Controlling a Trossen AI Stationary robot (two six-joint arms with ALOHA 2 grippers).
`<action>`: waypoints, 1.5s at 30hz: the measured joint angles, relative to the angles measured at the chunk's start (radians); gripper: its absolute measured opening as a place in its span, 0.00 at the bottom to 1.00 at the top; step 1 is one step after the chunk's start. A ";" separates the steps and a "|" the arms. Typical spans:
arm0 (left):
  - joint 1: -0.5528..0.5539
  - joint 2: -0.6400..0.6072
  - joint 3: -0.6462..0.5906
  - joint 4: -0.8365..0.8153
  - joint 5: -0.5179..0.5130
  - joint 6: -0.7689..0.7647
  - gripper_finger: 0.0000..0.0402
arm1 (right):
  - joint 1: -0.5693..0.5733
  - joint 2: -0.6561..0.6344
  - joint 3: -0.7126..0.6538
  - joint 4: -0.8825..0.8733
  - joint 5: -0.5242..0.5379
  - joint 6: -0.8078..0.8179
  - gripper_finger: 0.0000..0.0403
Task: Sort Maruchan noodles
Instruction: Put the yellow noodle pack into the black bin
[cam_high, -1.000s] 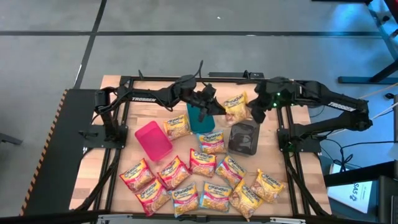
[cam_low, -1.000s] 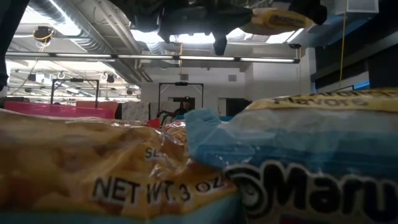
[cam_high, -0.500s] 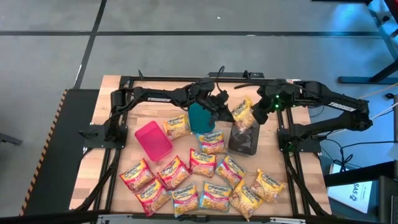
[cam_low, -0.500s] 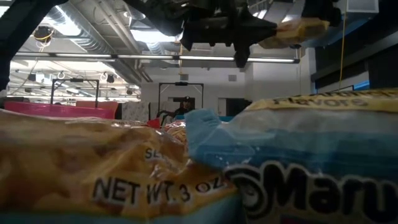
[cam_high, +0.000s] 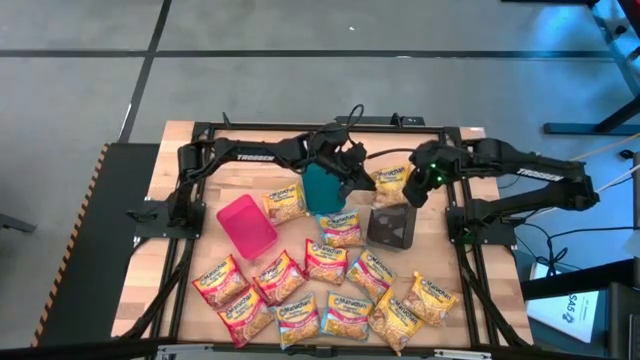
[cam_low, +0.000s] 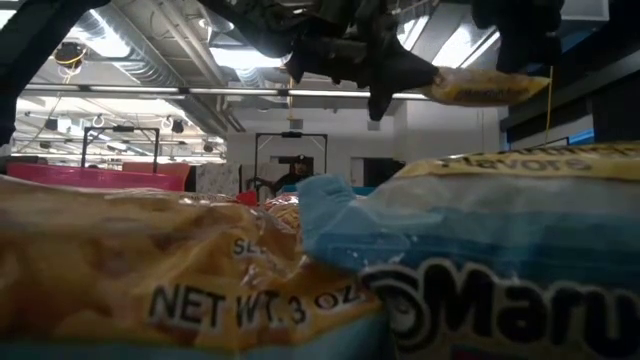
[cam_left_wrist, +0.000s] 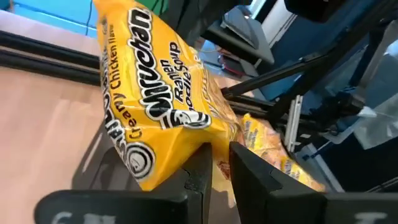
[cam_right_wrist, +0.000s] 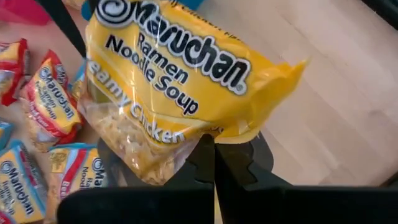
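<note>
A yellow Maruchan packet (cam_high: 388, 180) hangs in the air just over the far rim of the grey bin (cam_high: 392, 226), held by my right gripper (cam_high: 411, 186), which is shut on it. In the low view this packet (cam_low: 485, 88) lies nearly level. My left gripper (cam_high: 352, 172) hovers over the right side of the teal bin (cam_high: 320, 190), its fingers almost together, their tips right beside the packet's near corner (cam_left_wrist: 198, 144). Several red, yellow and blue packets (cam_high: 330, 300) lie flat on the near half of the table. My right gripper pinches the yellow packet between its two fingers at the middle of one long edge (cam_right_wrist: 211, 134), coming mostly from above. The packet is lifted clear and sticks out beyond the fingers toward the left arm. My left gripper's fingertips (cam_left_wrist: 200, 163) stand at the packet's corner; whether they touch it, I cannot tell.
The pink bin (cam_high: 246, 225) sits left of the teal one with a packet (cam_high: 284, 201) between them. Another packet (cam_high: 341, 228) lies between the teal and grey bins. Packets close to the low camera (cam_low: 200, 280) block most of that view. Bare wood shows along the far edge.
My right gripper has come down with the yellow packet over the grey bin's far rim, and the packet has levelled out. My left gripper has moved from above the teal bin toward the table's right, close up to the packet, and has dropped a little.
</note>
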 joint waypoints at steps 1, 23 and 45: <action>0.000 0.000 0.000 -0.015 -0.008 0.007 0.12 | 0.000 -0.006 -0.014 0.001 0.002 0.009 0.00; -0.018 0.071 -0.002 -0.021 -0.047 0.003 0.12 | -0.001 -0.077 -0.241 0.166 -0.001 0.083 0.00; -0.043 0.135 -0.003 0.018 -0.115 0.022 0.12 | -0.001 -0.076 -0.323 0.174 0.027 0.113 0.00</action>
